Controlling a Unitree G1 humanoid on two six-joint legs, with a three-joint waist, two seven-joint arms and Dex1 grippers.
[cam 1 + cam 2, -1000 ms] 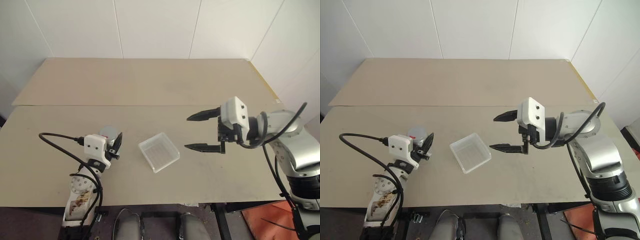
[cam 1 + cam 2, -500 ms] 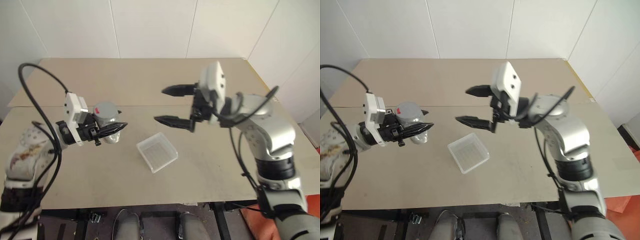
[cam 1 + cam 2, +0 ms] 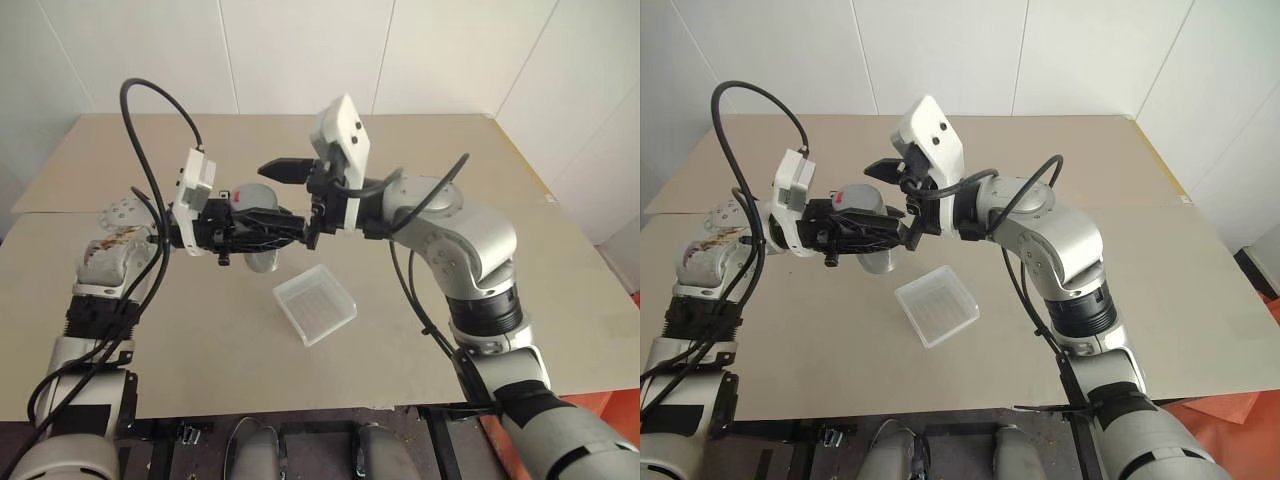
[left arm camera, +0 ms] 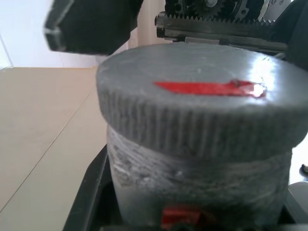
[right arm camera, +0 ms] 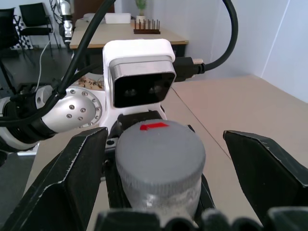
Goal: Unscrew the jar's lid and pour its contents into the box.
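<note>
The left gripper [image 3: 875,232] is clamped on the jar [image 3: 868,228], holding it upright in the air, up and to the left of the box [image 3: 936,306], which lies flat on the table [image 3: 1160,300]. Its black fingers [image 3: 262,222] run level along the jar's sides, below the lid [image 5: 160,144], so the cap is free to turn. The lid is grey and ribbed round the edge, with a red arrow on top, and it looks fully seated on the jar.

The right gripper [image 3: 288,196] comes in from the right with its jaws spread wide, one finger [image 5: 72,180] on each side of the lid and neither touching it.

The step in hand seems to be taking hold of the lid. To do it well, the right gripper should centre on the cap and close on the ribbed edge only, not on the jar's body. The twist should run about the jar's upright axis while the left grip holds firm, or the jar may spin with it. Keeping the jar upright until the cap is off should stop anything spilling short of the box.
</note>
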